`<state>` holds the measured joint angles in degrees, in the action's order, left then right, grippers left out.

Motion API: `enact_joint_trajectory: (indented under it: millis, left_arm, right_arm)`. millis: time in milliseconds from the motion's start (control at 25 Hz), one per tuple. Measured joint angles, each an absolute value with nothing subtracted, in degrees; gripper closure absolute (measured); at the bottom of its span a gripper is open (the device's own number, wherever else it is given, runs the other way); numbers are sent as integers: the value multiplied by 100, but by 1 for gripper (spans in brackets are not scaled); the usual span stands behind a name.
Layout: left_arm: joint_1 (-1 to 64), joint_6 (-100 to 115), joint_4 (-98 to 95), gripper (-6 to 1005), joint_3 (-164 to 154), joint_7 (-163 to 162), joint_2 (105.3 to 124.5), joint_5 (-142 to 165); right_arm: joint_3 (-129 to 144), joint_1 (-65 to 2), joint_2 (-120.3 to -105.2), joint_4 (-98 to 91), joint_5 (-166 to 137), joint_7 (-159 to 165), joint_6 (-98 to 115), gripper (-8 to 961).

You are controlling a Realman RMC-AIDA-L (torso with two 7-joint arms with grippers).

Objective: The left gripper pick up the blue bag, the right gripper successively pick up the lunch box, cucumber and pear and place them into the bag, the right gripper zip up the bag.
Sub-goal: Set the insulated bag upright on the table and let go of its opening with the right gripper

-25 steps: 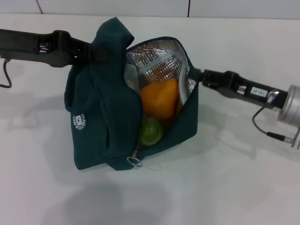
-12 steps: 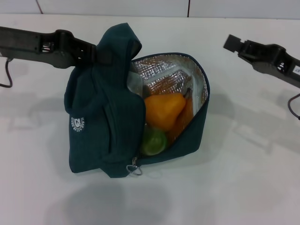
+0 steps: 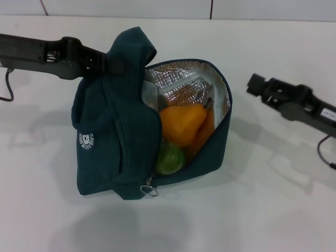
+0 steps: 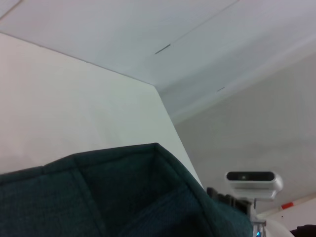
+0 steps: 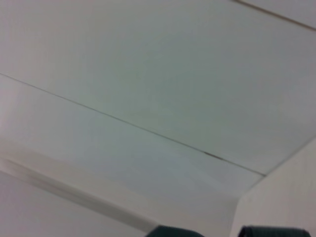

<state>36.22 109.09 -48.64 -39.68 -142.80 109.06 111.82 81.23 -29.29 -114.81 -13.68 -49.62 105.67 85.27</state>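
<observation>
Blue bag (image 3: 118,131) sits mid-table, nearer the far edge, mouth unzipped, foil lining showing. Left gripper (image 3: 113,62) pinches the bag's top fabric on the left side. Pear (image 3: 181,122) inside, a green item below it, probably the cucumber (image 3: 170,157). Right gripper (image 3: 255,85) hangs off the bag toward the right edge, holding nothing; finger spread can't tell.

The blue bag (image 3: 113,131) is matt, woven dark teal cloth with a crinkled, shiny silver foil lining and a small metal ring pull, and the same cloth weave shows in the left wrist view (image 4: 123,197). Inside it, the pear (image 3: 181,123) has smooth, softly glossy orange skin. The bench (image 3: 262,199) is a smooth, matt white surface, and the right end effector (image 3: 254,84) looks like matt black plastic.
</observation>
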Motion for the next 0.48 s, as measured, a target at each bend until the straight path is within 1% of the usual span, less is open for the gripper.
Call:
enact_joint_trajectory:
  millis: [40,200,440,480]
  left_arm:
    - [3622,10908,-4864,955,-3972,-14275,10908,11183]
    - [3625,10906,-4855,956,-3978,-14254,10920,11186]
    - [3640,10897,-4851,955,-3981,-14242,10932,11189]
    - [3633,10897,-4851,955,-3981,-14242,10932,11189]
  right_arm:
    - [8135,-2944,-11514,-1347,-5006,10574,8479,850]
    - [8353,-3103,-11589,-1338,-5153,10769,8205,673]
    - [8780,-3255,-11617,-1368,-5123,11087,7772,395]
    - [8892,-3294,-11619,-1397,-5111,11116,7723,362]
